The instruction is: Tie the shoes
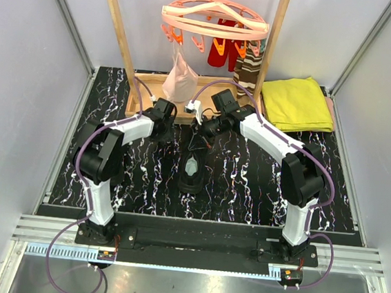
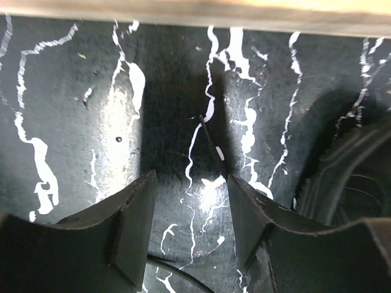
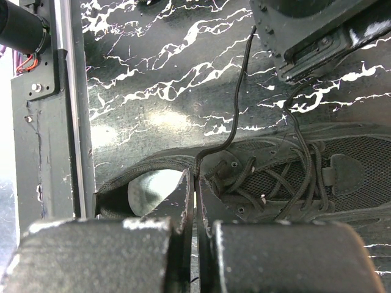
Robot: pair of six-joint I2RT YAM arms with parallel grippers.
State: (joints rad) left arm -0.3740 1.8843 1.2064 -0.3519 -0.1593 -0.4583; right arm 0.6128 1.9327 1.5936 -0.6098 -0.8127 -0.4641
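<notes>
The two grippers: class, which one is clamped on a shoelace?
The right gripper: its fingers are pressed together on a thin black lace running from the shoe. The left gripper stands open, a lace end loose between its fingers.

Marbled table [image 1: 247, 186] carries two black shoes [image 1: 193, 177], folded yellow cloth [image 1: 296, 104] and, seemingly, a wooden tray [image 1: 132, 99].

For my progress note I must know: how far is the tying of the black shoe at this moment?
Done: nothing visible yet; the black shoe has loose laces and no knot. In hand: the right fingers are shut on one lace, and the left fingers stand open around a lace tip. Left: the crossing, the loops and the bow. A second shoe shows partly under the left arm.
</notes>
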